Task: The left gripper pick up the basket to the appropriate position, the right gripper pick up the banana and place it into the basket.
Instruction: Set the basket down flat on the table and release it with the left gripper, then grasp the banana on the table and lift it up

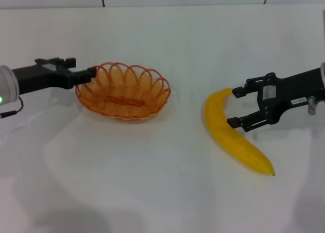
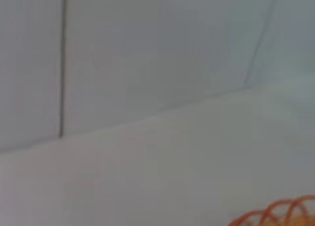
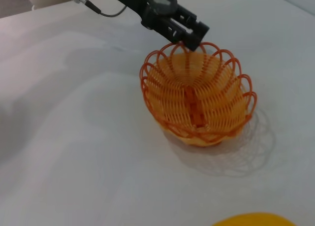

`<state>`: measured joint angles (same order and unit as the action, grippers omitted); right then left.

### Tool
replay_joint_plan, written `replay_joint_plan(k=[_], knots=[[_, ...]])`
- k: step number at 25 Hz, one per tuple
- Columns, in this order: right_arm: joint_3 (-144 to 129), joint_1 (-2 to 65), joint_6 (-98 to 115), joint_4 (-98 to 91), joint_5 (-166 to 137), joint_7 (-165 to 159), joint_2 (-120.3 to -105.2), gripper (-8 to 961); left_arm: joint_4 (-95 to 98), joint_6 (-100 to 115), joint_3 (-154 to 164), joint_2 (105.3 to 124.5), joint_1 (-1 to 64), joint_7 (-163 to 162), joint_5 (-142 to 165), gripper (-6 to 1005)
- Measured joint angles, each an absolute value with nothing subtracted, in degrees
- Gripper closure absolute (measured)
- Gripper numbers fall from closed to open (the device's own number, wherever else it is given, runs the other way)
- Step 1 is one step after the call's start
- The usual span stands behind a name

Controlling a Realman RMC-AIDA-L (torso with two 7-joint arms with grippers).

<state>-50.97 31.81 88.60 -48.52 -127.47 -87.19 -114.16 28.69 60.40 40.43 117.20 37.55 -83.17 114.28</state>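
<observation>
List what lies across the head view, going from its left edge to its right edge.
left gripper at the basket's rim → basket → banana → right gripper, open beside the banana's upper part.

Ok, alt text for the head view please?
The right claw stands open beside the upper part of the banana lying on the white table. To its left, the left claw is at the rim of the empty orange basket.
</observation>
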Motion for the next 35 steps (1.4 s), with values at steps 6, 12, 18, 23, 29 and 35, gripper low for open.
replay_joint_plan(k=[6,12,18,23,29,35], knots=[[-50.81,31.65,88.57,-48.52,-127.30,-87.19,-114.22,65,30.20,67.36,40.42,117.13,32.79,-72.44,105.23,279],[-50.12,31.60,85.77,-48.52,-126.69,-87.20,-114.97,64,31.55,75.72,40.43,117.14,26.80,-62.51,103.71,280],[-49.37,31.28,84.72,-49.48,-125.49,-87.23,-116.11,64,31.39,80.15,40.43,117.00,22.95,-57.49,103.67,284],[-50.81,31.66,83.69,-52.24,-125.58,-91.06,-116.38,64,31.37,81.26,40.43,116.79,21.07,-56.88,105.31,287],[-62.57,27.45,83.72,-64.16,-126.42,-104.54,-116.77,69,31.17,80.53,40.43,116.97,20.70,-56.61,106.33,287],[-76.56,23.12,83.57,-78.25,-132.63,-121.86,-116.96,69,31.12,80.34,40.43,116.94,20.46,-56.81,106.35,287]])
